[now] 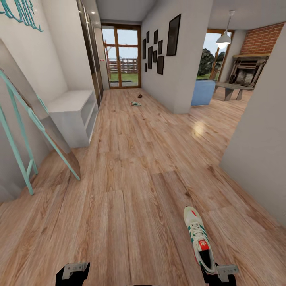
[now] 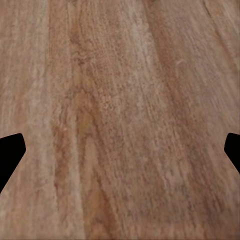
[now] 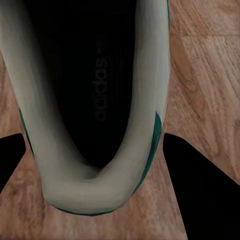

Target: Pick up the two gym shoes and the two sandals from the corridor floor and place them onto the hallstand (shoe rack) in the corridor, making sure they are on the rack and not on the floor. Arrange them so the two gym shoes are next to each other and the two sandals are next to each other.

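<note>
One gym shoe [image 1: 198, 238] hangs at the right gripper [image 1: 216, 274], which clamps its heel; the long axis runs down the corridor, toe pointing away from the robot toward the far glass door [image 1: 121, 55]. From the right wrist the shoe's dark opening [image 3: 95, 85] sits between the two fingers [image 3: 200, 190]. Left gripper [image 1: 73, 274] hovers over the floor [image 2: 120, 120], jaws spread and empty. Far ahead, a second gym shoe [image 1: 136, 104] and a sandal [image 1: 140, 95] lie on the floor. Hallstand [image 1: 73, 115] stands against the left wall.
</note>
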